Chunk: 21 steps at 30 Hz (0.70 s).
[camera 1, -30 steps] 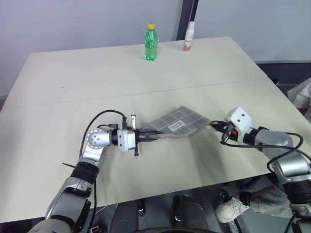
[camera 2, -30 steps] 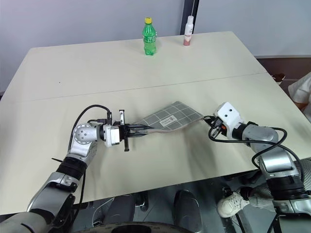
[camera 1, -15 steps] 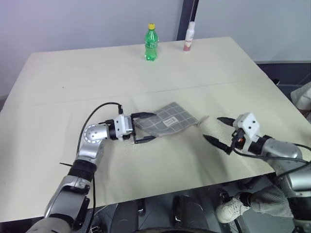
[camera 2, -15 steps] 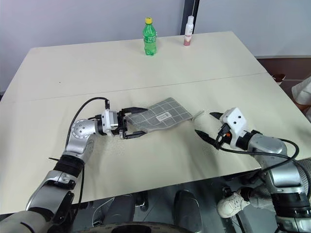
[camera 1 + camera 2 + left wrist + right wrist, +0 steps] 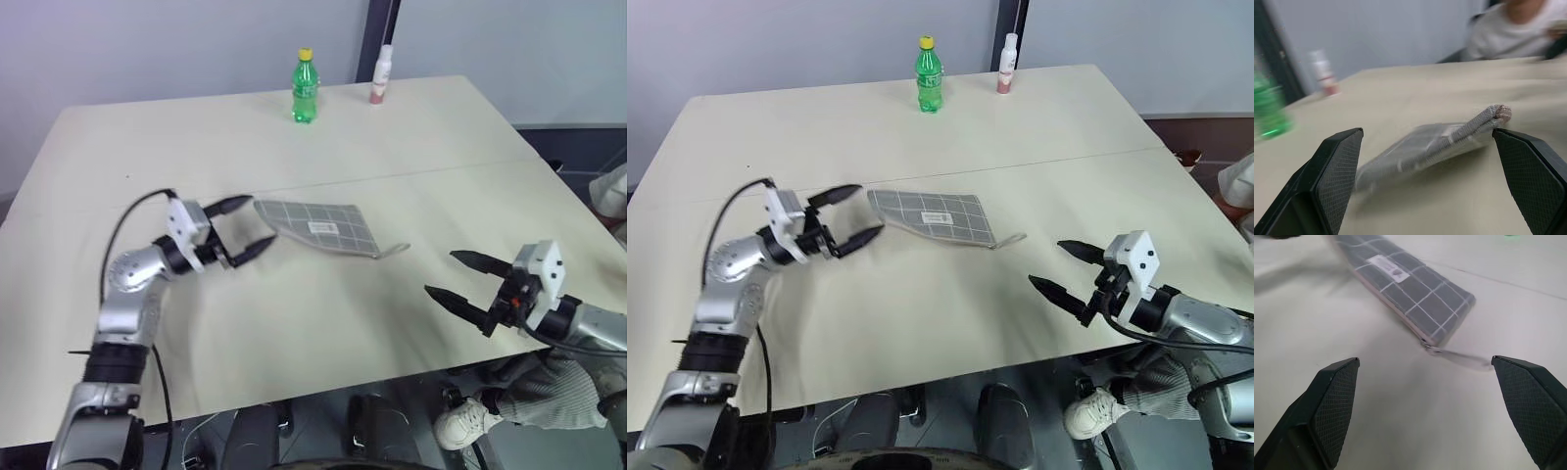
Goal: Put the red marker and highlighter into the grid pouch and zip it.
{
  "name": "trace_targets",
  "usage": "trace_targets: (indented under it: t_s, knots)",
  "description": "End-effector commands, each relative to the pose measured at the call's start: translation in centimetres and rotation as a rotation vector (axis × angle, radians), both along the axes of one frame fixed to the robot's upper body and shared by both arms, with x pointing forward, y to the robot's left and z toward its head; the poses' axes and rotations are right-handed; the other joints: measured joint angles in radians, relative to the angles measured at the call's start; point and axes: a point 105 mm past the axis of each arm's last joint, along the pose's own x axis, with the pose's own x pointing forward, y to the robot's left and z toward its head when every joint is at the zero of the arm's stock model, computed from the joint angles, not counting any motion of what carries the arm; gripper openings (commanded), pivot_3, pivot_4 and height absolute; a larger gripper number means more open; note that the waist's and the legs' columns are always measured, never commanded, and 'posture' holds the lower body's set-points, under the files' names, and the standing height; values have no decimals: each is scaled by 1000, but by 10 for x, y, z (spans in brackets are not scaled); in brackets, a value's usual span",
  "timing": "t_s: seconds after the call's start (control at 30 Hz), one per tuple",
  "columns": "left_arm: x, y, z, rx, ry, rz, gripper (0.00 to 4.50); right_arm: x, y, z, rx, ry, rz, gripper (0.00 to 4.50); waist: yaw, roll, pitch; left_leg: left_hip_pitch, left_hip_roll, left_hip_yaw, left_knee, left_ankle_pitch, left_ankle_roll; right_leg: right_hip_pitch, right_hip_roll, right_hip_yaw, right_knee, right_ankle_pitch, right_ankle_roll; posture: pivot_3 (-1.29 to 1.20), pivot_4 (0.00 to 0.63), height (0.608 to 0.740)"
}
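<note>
Grid pouch with its left end still up off the desk, both end effectors open and empty.
It is just beside the left end effector and well apart from the right end effector, its pull tab pointing toward the right one; a green bottle stands far beyond.

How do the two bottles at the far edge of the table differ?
The green bottle is wider, see-through green with a yellow cap; the white bottle is slimmer and opaque, with a pinkish band at its base. The green one stands further left. Both are upright on the table, apart from each other.
</note>
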Motion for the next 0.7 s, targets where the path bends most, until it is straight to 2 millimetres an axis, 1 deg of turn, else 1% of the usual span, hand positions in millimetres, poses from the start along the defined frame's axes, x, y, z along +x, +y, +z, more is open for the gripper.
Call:
trace_targets:
  t_s: [0.03, 0.13, 0.3, 0.43, 0.7]
  knots:
    - [6, 22, 5, -26, -7, 87, 4465, -6, 5, 6, -1, -4, 51, 4500, 1, 0, 0, 0, -1, 0, -1, 0, 0, 0, 0, 0, -1, 0, 0, 0, 150, 740]
    - [10, 31, 0, -25, -7, 154, 4465, -2, 12, 8, -15, -29, 64, 4500, 0, 0, 0, -1, -1, 0, -1, 0, 0, 0, -1, 0, -2, 0, 0, 0, 150, 740]
    - [12, 37, -3, -44, 0, 202, 4465, -4, 22, 9, -20, -43, 105, 4500, 1, 0, 0, -1, -1, 0, -2, 0, 0, -1, -1, 0, -2, 0, 0, 0, 150, 740]
    - [13, 43, -7, -46, 11, 239, 4465, -6, 24, 7, -32, -33, 120, 4500, 0, 0, 0, -1, -1, 0, -2, 0, 0, -1, -1, 0, -2, 0, 0, 0, 150, 740]
    - [15, 45, -14, -22, 21, 278, 4465, -5, 26, 0, -45, -28, 121, 4500, 0, 0, 0, -1, -1, 0, -3, 0, 0, -1, -1, 0, -2, 0, 0, 0, 150, 740]
